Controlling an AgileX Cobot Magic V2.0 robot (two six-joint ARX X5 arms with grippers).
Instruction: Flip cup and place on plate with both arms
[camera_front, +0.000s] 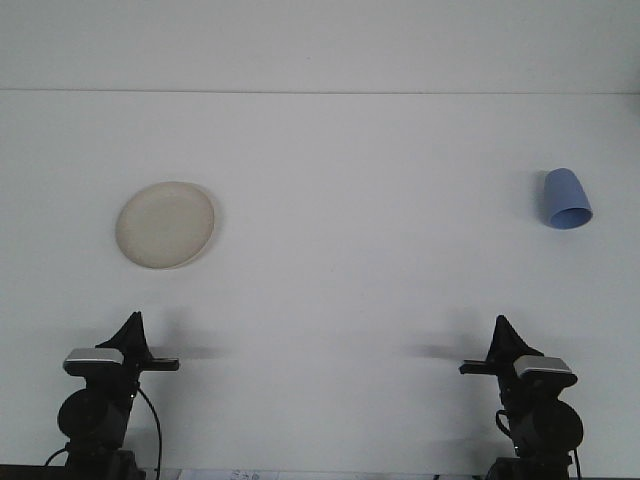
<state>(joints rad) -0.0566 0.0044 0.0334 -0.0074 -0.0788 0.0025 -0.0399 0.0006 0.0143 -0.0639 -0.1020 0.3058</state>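
Nearest the camera, both arms sit low at the front edge of the white desk (330, 300). The left gripper (132, 330) is down in the left corner and the right gripper (503, 335) in the right corner. Each shows only as a dark pointed tip above its wrist housing, and whether the jaws are apart or together I cannot tell from this angle. Neither holds anything.

Farther out on the left lies the cream plate (165, 224), flat and bare, roughly ahead of the left arm. Farther still, on the right side and well apart from the plate, is the blue cup (566, 199). It seems to lie on its side, its wider rim toward me and the narrower closed base pointing away, though the view is small.

The cup looks like thin plastic: light, stiff enough to hold its shape, smooth, and likely to slide or roll if nudged. Its tapered wall suggests a hold across the mid-body, where the jaws can close on both sides without slipping, rather than near the base. The right arm is nearer, so the first grasp probably falls to it.
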